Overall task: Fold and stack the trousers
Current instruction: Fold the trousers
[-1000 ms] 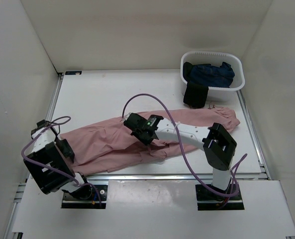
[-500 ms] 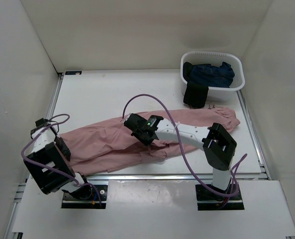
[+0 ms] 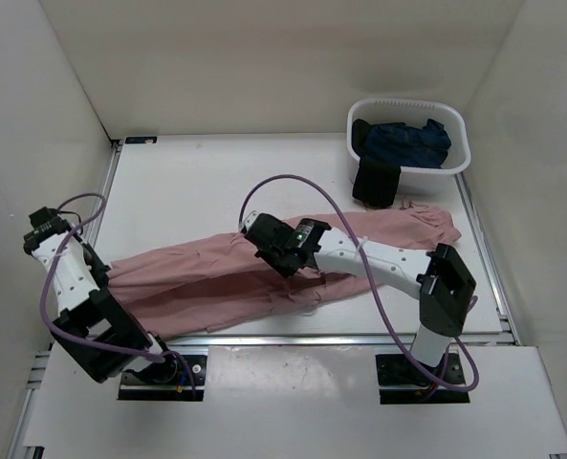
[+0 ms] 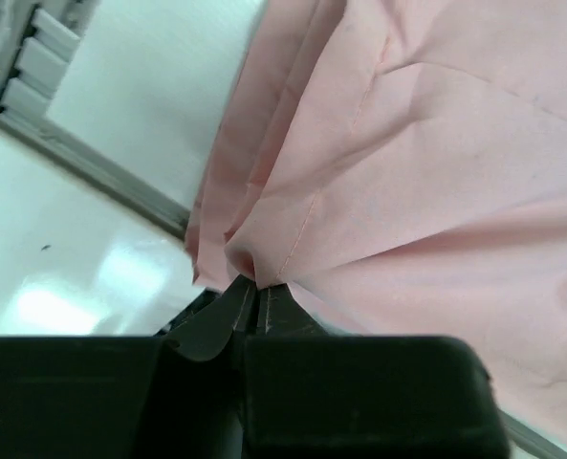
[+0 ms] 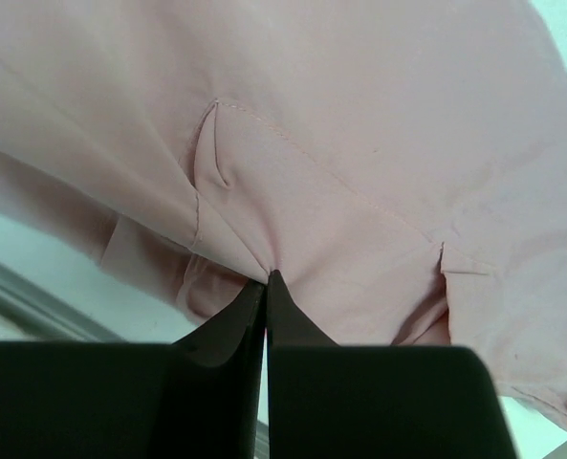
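Pink trousers (image 3: 207, 273), both jaws pinching fabric

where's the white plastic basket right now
In the top view, the white plastic basket sits at the far right corner of the table, just beyond the dusty-pink fabric trousers, holding dark navy clothes.

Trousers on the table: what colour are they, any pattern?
The trousers are plain dusty pink with no pattern. This shows best in the right wrist view.
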